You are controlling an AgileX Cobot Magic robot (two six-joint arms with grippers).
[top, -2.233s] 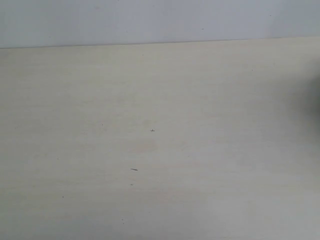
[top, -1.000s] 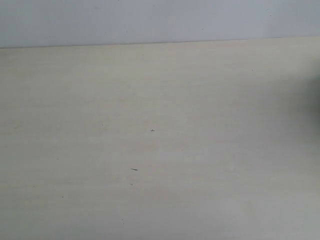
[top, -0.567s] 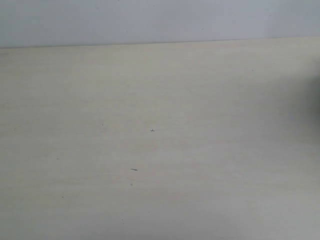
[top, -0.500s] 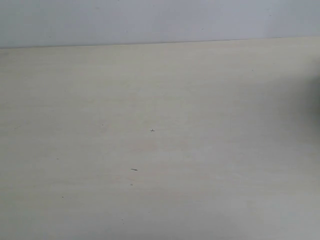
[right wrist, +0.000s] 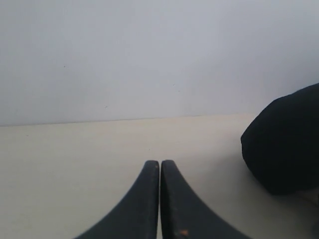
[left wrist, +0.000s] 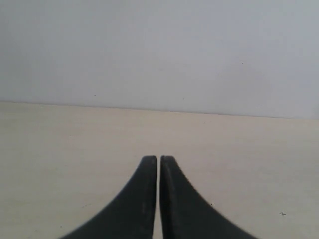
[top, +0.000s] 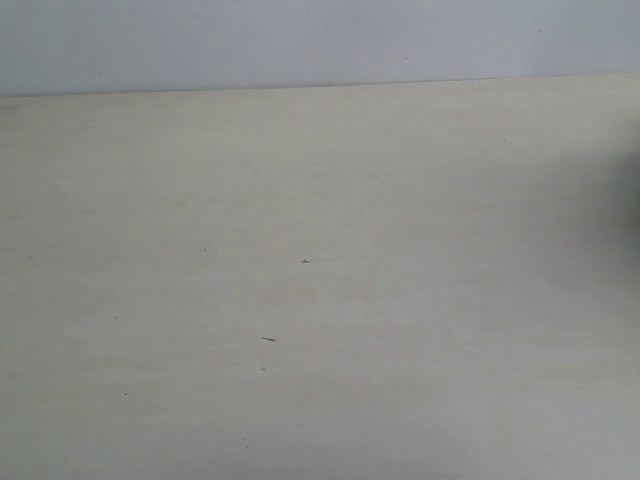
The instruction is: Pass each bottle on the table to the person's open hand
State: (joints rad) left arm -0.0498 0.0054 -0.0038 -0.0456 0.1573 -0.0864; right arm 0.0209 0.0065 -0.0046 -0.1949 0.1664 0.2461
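The table point(top: 420, 300) runs back to meet the wall point(top: 300, 40) along its far edge. A few specks point(top: 268, 339) lie near its middle. The left gripper point(left wrist: 158, 159) and the right gripper point(right wrist: 160, 163) each hang over the tabletop, facing the wall. A bulky shape point(right wrist: 286, 144) sits near the right gripper.

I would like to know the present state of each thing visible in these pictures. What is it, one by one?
left hand: shut, fingers together, holding nothing.
right hand: shut, fingers together, holding nothing.
table: pale top with only a few tiny dark specks; no bottle shows in any view.
black shape: rounded and dark, over the table in the right wrist view; what it is cannot be told.
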